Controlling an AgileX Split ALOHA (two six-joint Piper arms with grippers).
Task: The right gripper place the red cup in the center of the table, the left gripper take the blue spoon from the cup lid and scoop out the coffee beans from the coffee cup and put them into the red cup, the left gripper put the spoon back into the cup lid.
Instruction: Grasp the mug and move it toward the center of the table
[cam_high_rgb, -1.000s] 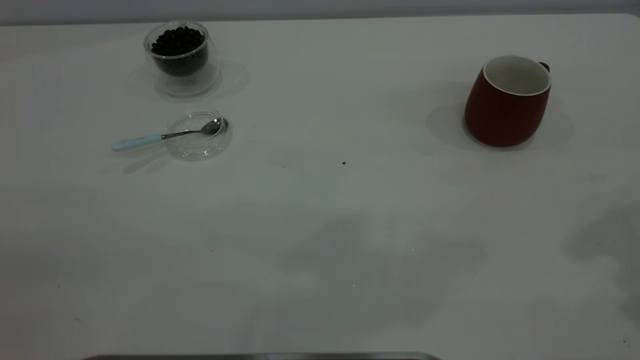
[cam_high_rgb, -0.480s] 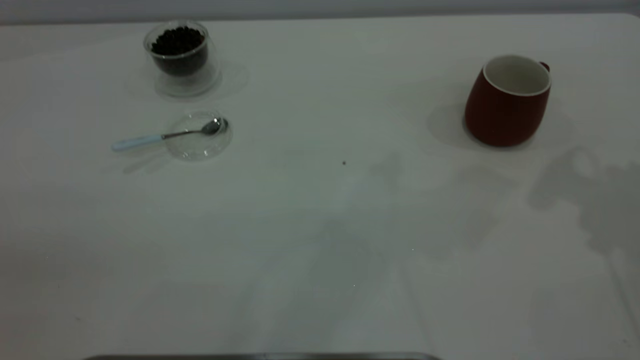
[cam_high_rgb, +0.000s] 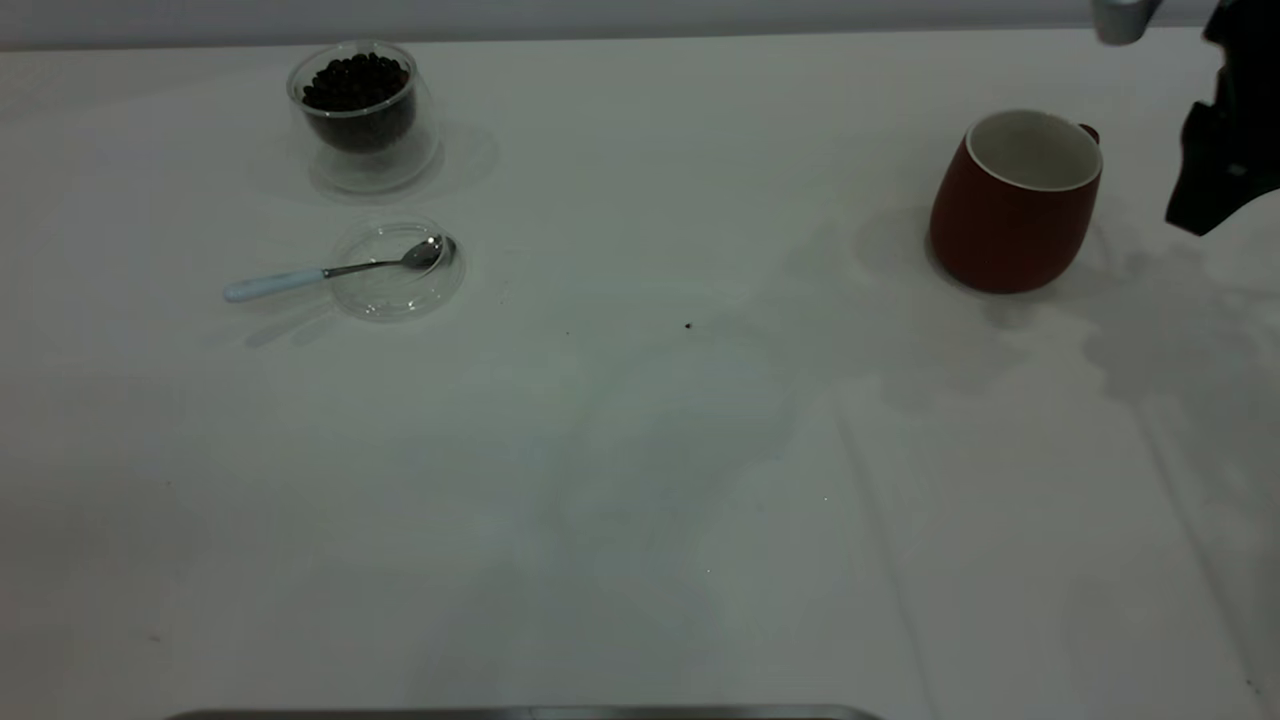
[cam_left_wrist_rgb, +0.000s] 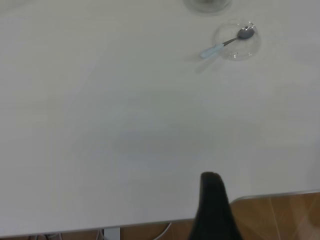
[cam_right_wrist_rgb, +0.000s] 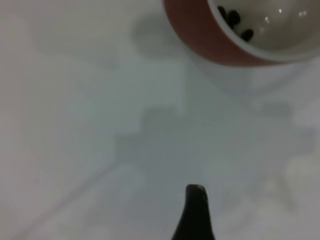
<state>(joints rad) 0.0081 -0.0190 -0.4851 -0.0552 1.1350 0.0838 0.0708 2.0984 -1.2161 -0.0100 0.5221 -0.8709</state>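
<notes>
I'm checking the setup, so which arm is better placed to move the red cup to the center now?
Right. The right gripper hangs beside the red cup, while the left gripper hangs high over the near table edge, far away.

- The right arm (cam_high_rgb: 1222, 150) shows as a blocky matt-black housing with angular edges, topped by a pale grey metallic fitting (cam_high_rgb: 1120, 20).
- Each wrist view shows one tapered black finger with a rounded tip: left (cam_left_wrist_rgb: 214, 210), right (cam_right_wrist_rgb: 194, 215).
</notes>
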